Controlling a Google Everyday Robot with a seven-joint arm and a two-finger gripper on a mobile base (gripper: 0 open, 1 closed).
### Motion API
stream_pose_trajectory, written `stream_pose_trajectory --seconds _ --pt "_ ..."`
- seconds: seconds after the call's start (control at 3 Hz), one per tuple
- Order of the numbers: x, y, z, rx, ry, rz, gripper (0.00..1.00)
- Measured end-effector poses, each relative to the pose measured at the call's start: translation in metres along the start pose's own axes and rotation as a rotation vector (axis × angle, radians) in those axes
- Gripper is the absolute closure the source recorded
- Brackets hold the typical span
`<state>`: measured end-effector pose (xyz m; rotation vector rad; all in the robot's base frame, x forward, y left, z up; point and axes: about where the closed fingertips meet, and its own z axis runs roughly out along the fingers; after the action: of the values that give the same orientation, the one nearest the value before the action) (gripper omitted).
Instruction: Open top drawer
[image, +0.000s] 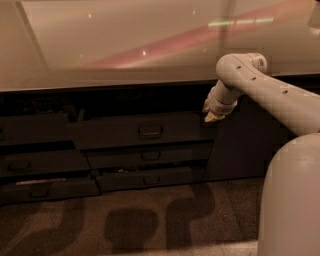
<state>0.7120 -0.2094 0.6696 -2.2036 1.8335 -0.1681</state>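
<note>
The top drawer (115, 131) is a wide dark-grey front under the counter, with a small dark bar handle (150, 131) at its middle. Its front seems to stand a little forward of the dark gap above it. My gripper (212, 116) hangs at the end of the white arm (260, 90), pointing down at the drawer's upper right corner, well to the right of the handle. I cannot tell whether it touches the drawer.
Two shallower drawers (150, 155) (150, 179) sit below the top one. Another stack of drawers (35, 167) is to the left, some ajar. A plain dark cabinet door (245, 145) is to the right. A pale countertop (125, 50) runs above. My white body (292, 200) fills the lower right.
</note>
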Motion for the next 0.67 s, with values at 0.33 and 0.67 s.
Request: stream_pose_trajectory --seconds 0.33,0.67 --pt "-0.0003 -0.0009 -0.0034 0.000 0.000 0.000 1.00" --pt "-0.0022 0.0049 -0.0037 -0.002 -0.007 -0.008 1.00"
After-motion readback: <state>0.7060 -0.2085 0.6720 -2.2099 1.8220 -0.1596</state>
